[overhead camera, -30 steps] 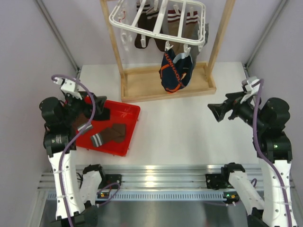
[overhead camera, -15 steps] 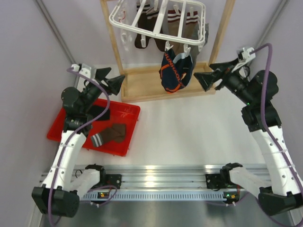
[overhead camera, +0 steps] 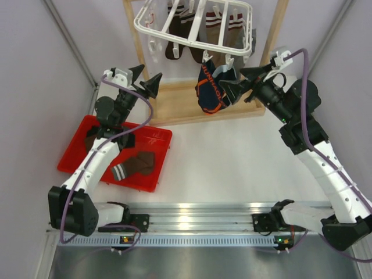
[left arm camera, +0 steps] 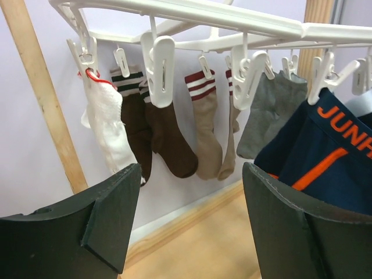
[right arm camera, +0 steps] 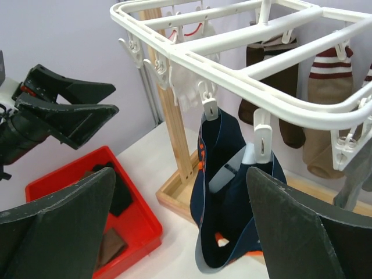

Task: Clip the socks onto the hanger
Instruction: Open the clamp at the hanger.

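Note:
The white hanger [overhead camera: 195,22] hangs from the wooden frame, with several socks [overhead camera: 174,47] clipped under its far bars. In the left wrist view these are white, dark brown [left arm camera: 168,136], beige and grey socks under the hanger [left arm camera: 192,11]. A dark brown sock with a striped cuff [overhead camera: 136,164] and a black one [overhead camera: 95,141] lie in the red tray. My left gripper [overhead camera: 146,78] is open and empty, raised near the frame's left post [left arm camera: 192,171]. My right gripper [overhead camera: 235,81] is open and empty beside the navy fabric [right arm camera: 180,174].
Navy fabric with orange trim [overhead camera: 214,87] hangs from the hanger's front clips [right arm camera: 232,192]. The wooden frame's base [overhead camera: 174,107] stands at the back of the table. The red tray [overhead camera: 164,160] sits front left, also seen in the right wrist view [right arm camera: 139,229].
Both arms rose from well above the table to the hanger. The left gripper left the tray and moved up and right. The right gripper moved up and left toward the navy fabric.

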Controlling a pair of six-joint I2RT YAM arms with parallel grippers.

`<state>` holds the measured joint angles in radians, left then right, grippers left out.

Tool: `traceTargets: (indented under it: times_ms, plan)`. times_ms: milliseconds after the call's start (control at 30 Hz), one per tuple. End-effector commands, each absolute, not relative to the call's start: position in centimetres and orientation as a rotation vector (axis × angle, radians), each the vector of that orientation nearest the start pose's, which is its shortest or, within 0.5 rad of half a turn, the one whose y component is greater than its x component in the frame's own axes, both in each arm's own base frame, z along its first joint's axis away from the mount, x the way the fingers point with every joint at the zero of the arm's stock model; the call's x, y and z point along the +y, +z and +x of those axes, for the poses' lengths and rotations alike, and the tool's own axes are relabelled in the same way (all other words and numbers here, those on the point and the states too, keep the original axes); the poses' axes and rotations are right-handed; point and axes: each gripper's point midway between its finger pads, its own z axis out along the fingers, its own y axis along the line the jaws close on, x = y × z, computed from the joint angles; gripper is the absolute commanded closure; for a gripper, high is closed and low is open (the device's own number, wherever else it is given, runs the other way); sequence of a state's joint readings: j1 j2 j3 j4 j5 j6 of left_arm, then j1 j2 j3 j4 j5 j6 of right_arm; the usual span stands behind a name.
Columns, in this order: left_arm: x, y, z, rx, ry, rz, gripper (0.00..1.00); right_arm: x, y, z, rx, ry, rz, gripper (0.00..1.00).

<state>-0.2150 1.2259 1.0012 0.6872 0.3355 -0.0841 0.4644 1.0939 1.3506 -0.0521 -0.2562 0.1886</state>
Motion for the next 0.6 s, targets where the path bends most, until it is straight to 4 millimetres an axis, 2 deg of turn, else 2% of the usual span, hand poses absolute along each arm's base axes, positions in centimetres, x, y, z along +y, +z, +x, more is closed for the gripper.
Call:
traceTargets:
  times_ms: [0,167,333,567]
  plan:
    - [-14.6,49.0,38.5,0.880,-0.445,0.346,0.25,21.7,51.7,30.7,1.221,0.718,-0.374,0.06]
    - [-14.7,50.0,39.8,0.849,-0.447,0.327,0.29,23.2,52.3,31.9,1.210,0.745,-0.351,0.08]
    - [-15.4,50.9,40.8,0.837,-0.471,0.336,0.31,25.3,53.6,31.6,1.166,0.803,-0.364,0.10]
    - [-16.4,50.9,41.9,0.839,-0.483,0.360,0.37,27.9,53.8,32.0,1.163,0.872,-0.371,0.13]
